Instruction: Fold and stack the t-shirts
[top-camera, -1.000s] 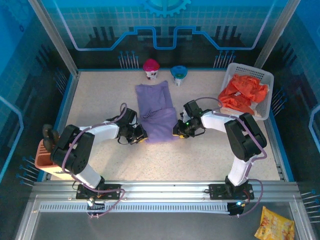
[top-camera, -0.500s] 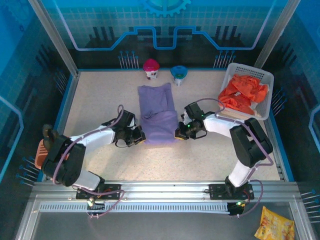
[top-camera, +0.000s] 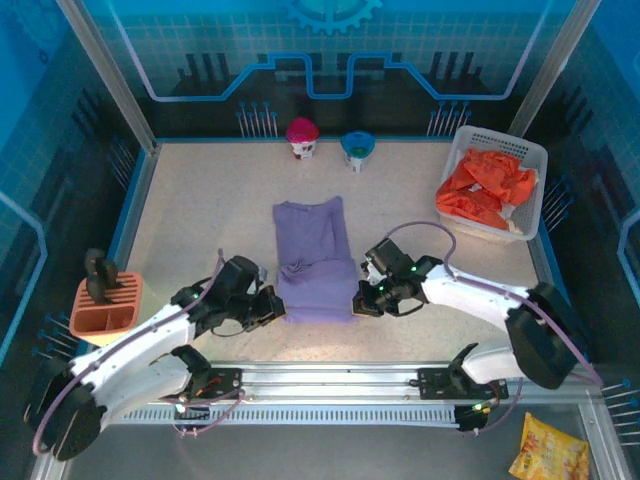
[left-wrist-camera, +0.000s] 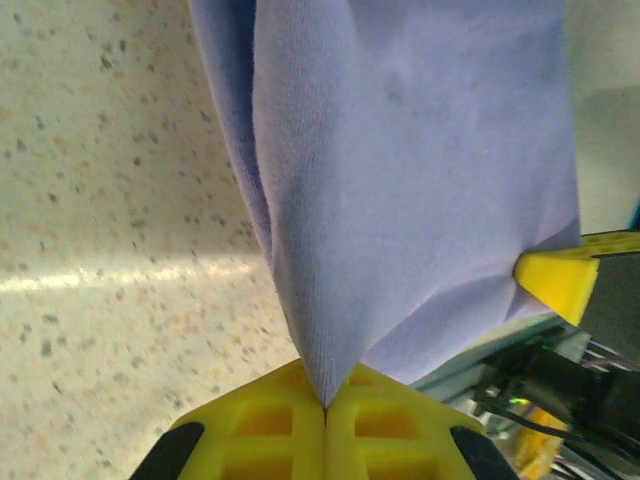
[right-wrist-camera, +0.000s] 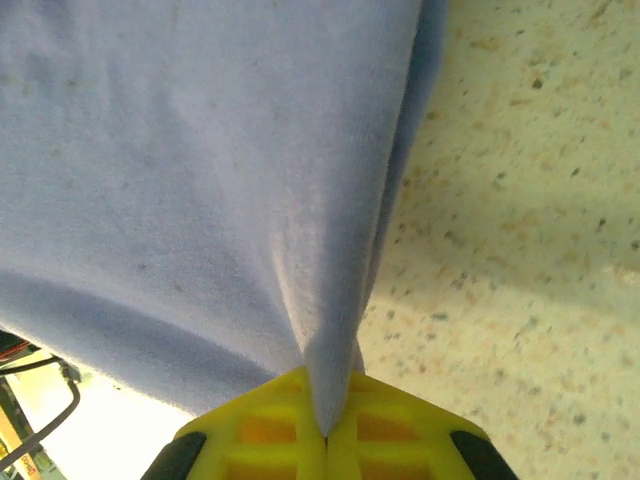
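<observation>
A lavender-purple t-shirt (top-camera: 313, 258) lies as a long folded strip in the middle of the table. My left gripper (top-camera: 274, 306) is shut on its near left corner, and the cloth (left-wrist-camera: 400, 180) runs up from the closed yellow jaws in the left wrist view. My right gripper (top-camera: 359, 301) is shut on the near right corner, where the purple cloth (right-wrist-camera: 220, 180) rises pinched between the yellow jaws. Orange-red t-shirts (top-camera: 486, 185) lie crumpled in the white basket (top-camera: 536, 158) at the back right.
A pink cup (top-camera: 302, 138) and a blue cup (top-camera: 356, 148) stand at the back edge. An orange rack (top-camera: 105, 305) sits at the near left. A yellow snack bag (top-camera: 548, 448) lies beyond the front rail at lower right.
Both grippers have pulled the shirt's near edge toward the front of the table, sliding the whole strip along. Both arms have stretched out higher and nearer.
</observation>
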